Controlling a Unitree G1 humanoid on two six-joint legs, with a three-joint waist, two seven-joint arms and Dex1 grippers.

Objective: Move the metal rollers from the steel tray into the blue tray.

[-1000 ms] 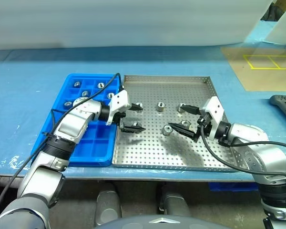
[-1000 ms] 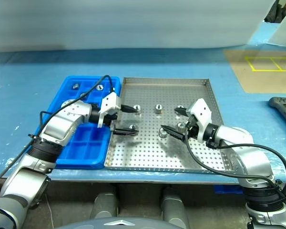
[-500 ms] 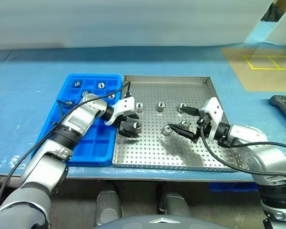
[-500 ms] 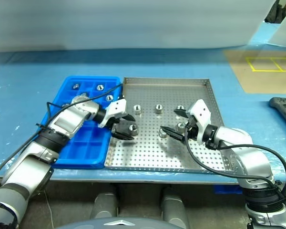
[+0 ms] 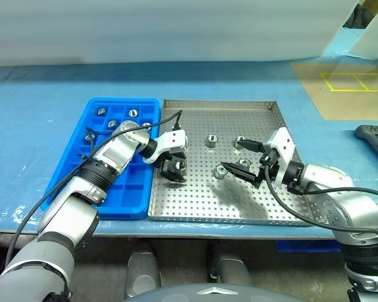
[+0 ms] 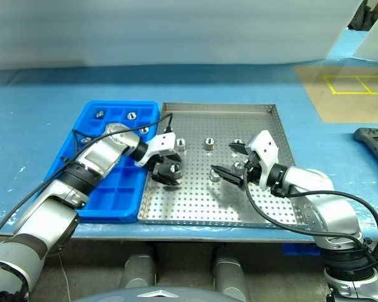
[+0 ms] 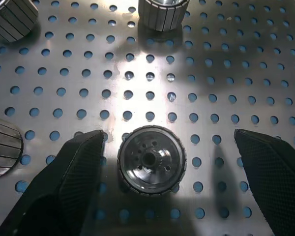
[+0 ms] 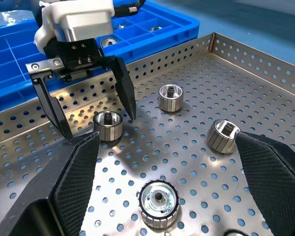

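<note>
The steel tray (image 5: 201, 201) lies on a blue surface (image 5: 38, 126), with the blue tray (image 5: 129, 195) touching its left rim. Several metal rollers (image 5: 211, 140) stand scattered on the perforated floor of the steel tray: one near the middle toward the far rim, one standing upright near the centre, two more close to the right gripper, and one (image 5: 179, 166) at the left side of the tray near the rim shared with the blue tray. The left gripper (image 5: 174, 168) points down over that last roller with its jaws spread wide on either side of it, the roller standing upright on the tray floor between the two black fingers (image 7: 71, 172), much nearer one finger than the other, so not gripped. The right gripper (image 5: 246, 162) hangs over the middle-right of the steel tray, jaws wide apart and holding nothing, with rollers lying below and between its fingers (image 8: 71, 177). More rollers (image 5: 133, 112) already sit in far compartments of the blue tray; the near compartments hold none. A black cable loops from the left wrist over the blue tray's far corner. On the surface to the far right lie a dark handheld device (image 5: 375, 135) and a brown mat with yellow markings (image 5: 349, 88), both well apart from the trays.
</note>
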